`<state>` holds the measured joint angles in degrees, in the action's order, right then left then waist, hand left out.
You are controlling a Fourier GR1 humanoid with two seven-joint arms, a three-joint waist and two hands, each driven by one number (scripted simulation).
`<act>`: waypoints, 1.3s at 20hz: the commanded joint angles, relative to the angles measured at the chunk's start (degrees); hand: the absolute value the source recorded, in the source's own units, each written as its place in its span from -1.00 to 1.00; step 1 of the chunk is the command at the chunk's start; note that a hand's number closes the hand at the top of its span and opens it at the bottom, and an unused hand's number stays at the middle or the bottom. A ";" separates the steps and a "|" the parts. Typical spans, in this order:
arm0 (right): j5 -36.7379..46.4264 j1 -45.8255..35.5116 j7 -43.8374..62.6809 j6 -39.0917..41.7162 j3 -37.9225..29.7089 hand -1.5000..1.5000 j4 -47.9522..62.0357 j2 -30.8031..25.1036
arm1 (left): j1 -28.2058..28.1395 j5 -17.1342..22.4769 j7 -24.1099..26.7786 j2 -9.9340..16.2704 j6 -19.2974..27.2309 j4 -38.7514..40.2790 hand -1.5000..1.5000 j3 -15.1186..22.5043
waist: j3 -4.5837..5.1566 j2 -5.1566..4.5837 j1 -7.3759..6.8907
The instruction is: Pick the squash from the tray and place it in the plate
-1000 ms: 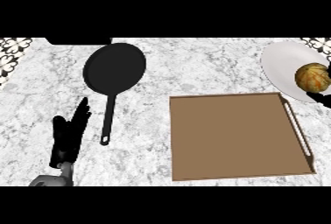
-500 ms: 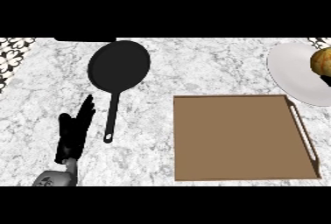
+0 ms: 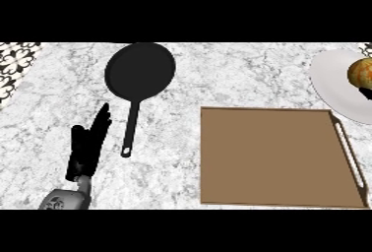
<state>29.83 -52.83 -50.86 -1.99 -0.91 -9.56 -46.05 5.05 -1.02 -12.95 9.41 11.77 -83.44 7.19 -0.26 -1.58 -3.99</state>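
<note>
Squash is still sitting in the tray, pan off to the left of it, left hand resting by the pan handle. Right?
Not quite. The head view shows the squash on the plate, and the tray bare. The pan and left hand are as you say.

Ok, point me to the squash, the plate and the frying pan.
squash (image 3: 361,73): head view, middle of its orange-green skin.
plate (image 3: 333,83): head view, bare white surface left of the squash.
frying pan (image 3: 140,70): head view, centre of the black pan's bowl.
</note>
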 commanded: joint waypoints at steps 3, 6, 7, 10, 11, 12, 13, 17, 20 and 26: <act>4.71 -0.65 0.48 1.81 3.96 1.00 3.40 1.71 | 1.57 -0.71 1.06 -0.56 -0.05 2.44 0.00 0.14 | -0.07 -0.64 -0.86; 7.60 0.05 1.18 6.65 6.79 1.00 5.60 0.16 | 0.84 -0.48 1.59 -1.10 -0.30 0.99 0.00 0.81 | -0.13 -1.01 -2.06; 9.30 1.02 0.91 5.77 8.43 1.00 5.64 0.83 | 1.61 -0.02 1.19 -0.94 -0.73 1.48 0.00 0.41 | -0.13 -1.05 -1.80; 10.41 0.12 3.24 7.26 9.37 -1.00 7.02 2.05 | 1.68 0.77 0.68 0.37 -1.71 0.80 0.00 -0.66 | -0.17 -1.10 -2.53; 10.39 -1.31 1.54 9.51 9.30 -1.00 6.63 -0.12 | 2.18 0.89 1.34 -0.98 -1.58 1.27 0.00 0.01 | -0.15 -1.00 -1.92; 10.39 1.60 -3.56 9.19 9.35 -1.00 6.40 -0.62 | 0.43 -0.02 1.94 -0.48 -0.73 1.13 0.00 -0.12 | -0.23 -0.84 -1.38; 10.33 -0.14 -4.34 11.68 9.30 -1.00 6.13 -0.74 | 0.78 -0.79 0.61 -1.41 -0.42 0.58 0.00 1.41 | -0.25 -0.74 -1.48; 5.68 -1.04 -11.55 17.94 4.82 -1.00 6.24 -0.97 | -0.69 0.80 1.65 -0.02 -1.81 0.91 0.00 -0.35 | -0.29 -0.60 -1.45; -0.47 -1.89 -13.06 23.96 -1.04 -1.00 7.72 0.02 | -0.51 0.01 1.23 -1.21 -0.87 0.27 0.00 0.79 | -0.44 -0.45 -0.93; -6.82 -1.96 -8.72 34.72 -7.12 -1.00 9.48 -1.29 | -0.11 0.33 2.51 -0.40 -0.77 1.57 0.00 -0.90 | -0.41 -0.86 -0.36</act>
<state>26.36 -54.99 -54.59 18.49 -4.80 -1.27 -46.16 5.39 -0.63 -11.39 8.86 10.91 -82.31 6.65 -0.68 -2.31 -4.49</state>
